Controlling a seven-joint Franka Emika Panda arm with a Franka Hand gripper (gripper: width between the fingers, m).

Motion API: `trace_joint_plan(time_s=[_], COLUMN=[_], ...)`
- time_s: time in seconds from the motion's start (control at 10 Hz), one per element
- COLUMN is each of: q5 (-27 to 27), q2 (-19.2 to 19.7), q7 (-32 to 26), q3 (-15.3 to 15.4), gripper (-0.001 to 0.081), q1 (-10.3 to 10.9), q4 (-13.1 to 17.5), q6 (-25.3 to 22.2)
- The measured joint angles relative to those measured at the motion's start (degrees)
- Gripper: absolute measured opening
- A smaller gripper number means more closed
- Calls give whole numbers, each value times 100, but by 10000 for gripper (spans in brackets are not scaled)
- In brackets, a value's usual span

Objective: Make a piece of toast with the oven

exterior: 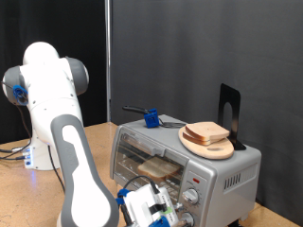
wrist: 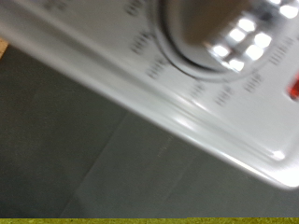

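The silver-grey oven (exterior: 227, 170) stands at the exterior view's right, and its glass door looks closed. A single slice of toast (exterior: 159, 168) lies on the wire rack inside. My gripper (exterior: 159, 206) is low at the oven's front, close to the two round knobs (exterior: 189, 198) under the red light (exterior: 196, 179). The wrist view is a blurred close-up of the oven's control panel (wrist: 140, 84), with one knob (wrist: 201, 28), its dial marks and a red patch (wrist: 293, 90). My fingers do not show there.
A round wooden plate (exterior: 220, 150) with a pile of bread slices (exterior: 207, 132) sits on top of the oven. A blue and black tool (exterior: 149, 117) lies at the oven's top back. A black stand (exterior: 229, 112) rises behind the plate. The wooden table (exterior: 19, 194) extends left.
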Motion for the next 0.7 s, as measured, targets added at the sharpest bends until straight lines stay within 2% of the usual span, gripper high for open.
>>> trace_joint_plan(time_s=[0.1,0.2,0.3,0.4,0.5,0.7], q5=[0,-4,-41,-133,-229,-389], q2=[-48,-86,-141,-193,-234,-382], q7=[116,277,452,635,772,1155], q3=[-2,-18,-51,-130,-215,-391], gripper=[501,501,636,636,775,798], q1=[-41,-86,-133,-182,-235,-343], q4=[0,-7,-43,-100,-152,-361], q6=[-35,-51,-63,-112,-202,-382])
